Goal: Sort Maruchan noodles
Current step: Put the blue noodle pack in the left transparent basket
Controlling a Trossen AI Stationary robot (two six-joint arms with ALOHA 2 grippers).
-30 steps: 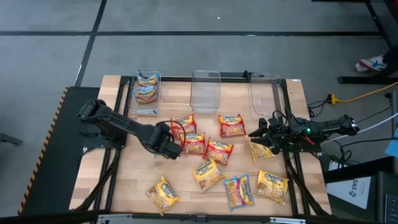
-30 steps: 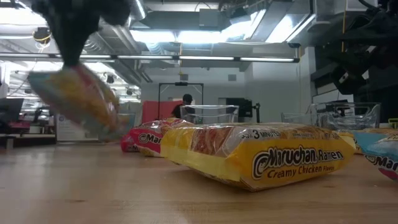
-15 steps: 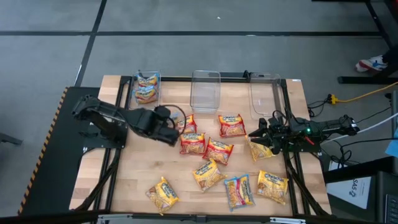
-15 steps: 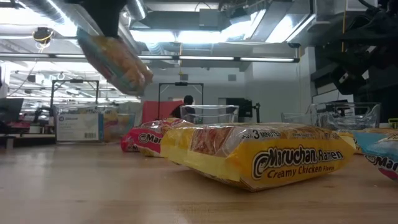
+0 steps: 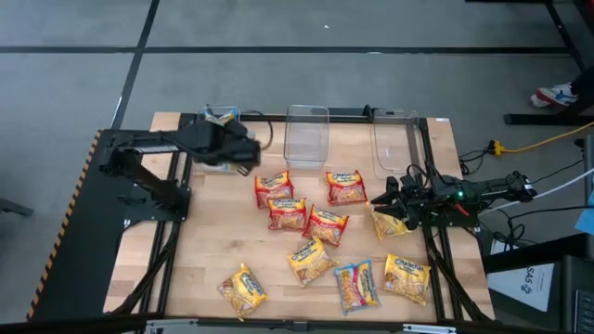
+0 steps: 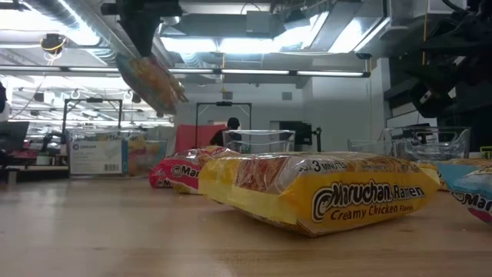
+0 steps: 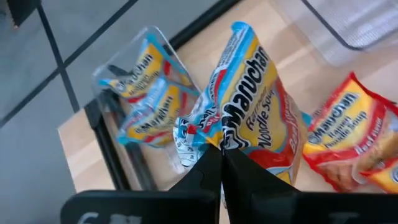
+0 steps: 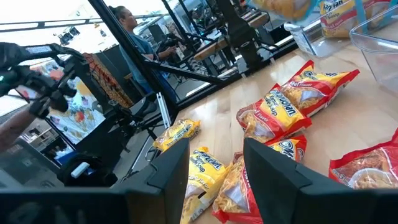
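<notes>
Up high, blue packet [image 7: 249,106] pinched in left tool [image 7: 214,163]

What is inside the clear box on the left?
The left bin holds two blue noodle packets. Anything beneath them is hidden. The left fingers pinch another blue packet nearby.

Left arm: extended toward the table's far left; left gripper [image 7: 216,163] is raised above the surface, fingers pinched shut on a blue noodle packet [image 7: 249,106]. Right arm: positioned at the right edge; right gripper [image 8: 214,171] is held high, fingers parted.
</notes>
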